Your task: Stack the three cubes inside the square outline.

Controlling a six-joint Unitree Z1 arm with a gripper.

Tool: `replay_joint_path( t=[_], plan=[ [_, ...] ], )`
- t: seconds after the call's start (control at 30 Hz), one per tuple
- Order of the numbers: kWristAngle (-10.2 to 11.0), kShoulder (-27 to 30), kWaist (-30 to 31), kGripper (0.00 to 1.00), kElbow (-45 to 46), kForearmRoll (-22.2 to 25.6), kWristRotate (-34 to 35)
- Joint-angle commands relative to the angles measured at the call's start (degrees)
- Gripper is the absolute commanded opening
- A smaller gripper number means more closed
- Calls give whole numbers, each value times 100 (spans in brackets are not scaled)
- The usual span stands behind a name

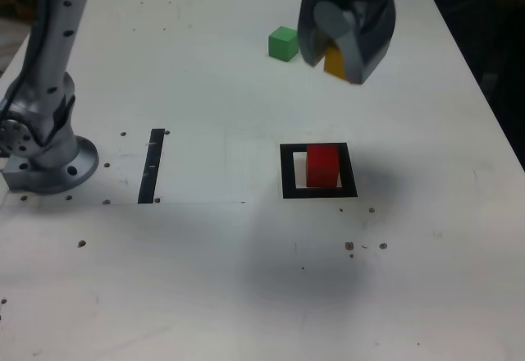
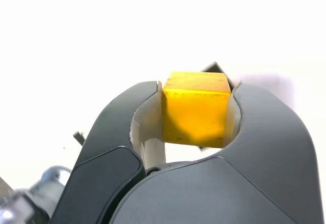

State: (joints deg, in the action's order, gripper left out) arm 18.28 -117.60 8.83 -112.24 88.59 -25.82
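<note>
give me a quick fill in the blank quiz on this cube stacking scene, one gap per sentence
1. The claw is shut on the ____ cube.
2. The cube standing inside the square outline is ____.
3. The green cube rests on the ____, outside the outline.
4. The number of cubes stacked on the red cube is ____.

Missing words: yellow; red; table; zero

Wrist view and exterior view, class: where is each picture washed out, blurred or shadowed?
Wrist view: the background is blown out to white, while the yellow cube between the gripper pads is sharp. Exterior view: soft overall, gripper slightly blurred, a broad dim shadow on the table.
</note>
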Motion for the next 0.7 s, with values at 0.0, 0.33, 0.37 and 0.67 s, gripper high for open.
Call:
replay_joint_path(
  t=[0.0, 0.33, 0.37, 0.67],
  plan=[
    [-51, 169, 175, 18, 165, 17, 1799],
    [-462, 244, 296, 17, 311, 60, 3393],
    [-465, 230, 291, 17, 312, 60, 3393],
    [-683, 82, 278, 17, 417, 9, 3568]
  ],
)
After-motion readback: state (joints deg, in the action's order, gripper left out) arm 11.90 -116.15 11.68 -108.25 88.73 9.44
